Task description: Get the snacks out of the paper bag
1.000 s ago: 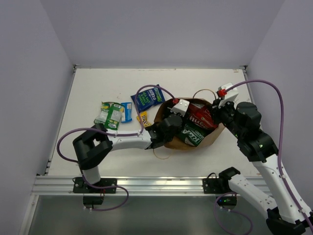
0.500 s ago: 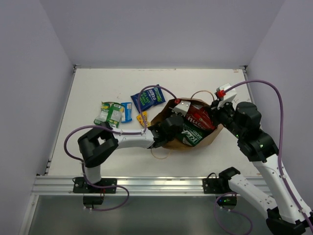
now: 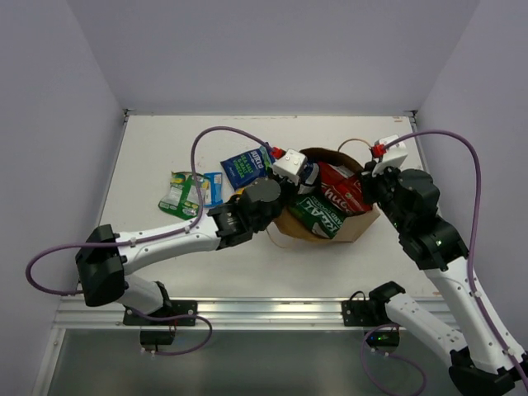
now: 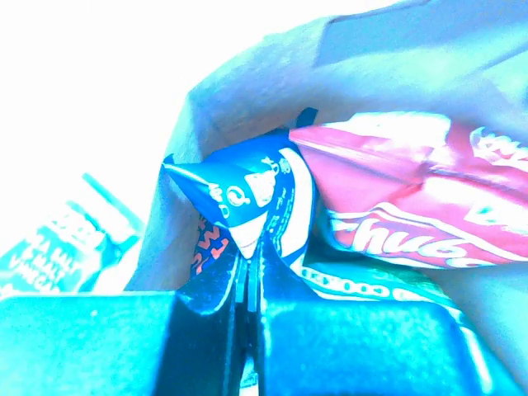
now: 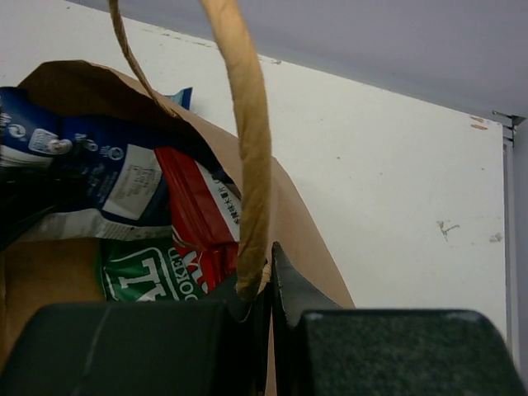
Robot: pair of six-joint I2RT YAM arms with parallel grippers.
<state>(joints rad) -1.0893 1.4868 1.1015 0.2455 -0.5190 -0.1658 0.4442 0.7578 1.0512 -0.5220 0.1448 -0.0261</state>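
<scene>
Paper bag [image 5: 301, 231] holds red "Chub" packet [image 4: 412, 198] — left tool [image 4: 250, 272] pinches blue packet [image 4: 247, 198]

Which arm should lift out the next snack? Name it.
Left. The left fingers pinch the blue packet inside the paper bag; the right fingers grip the handle, steadying it.

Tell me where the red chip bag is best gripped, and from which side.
Probably the red chip bag is best pinched at its flat sealed end nearest the mouth of the paper bag, through the opening, from the left arm's side. Paper walls close off its other sides. The left gripper is shut on a blue packet, so that likely comes out first.
</scene>
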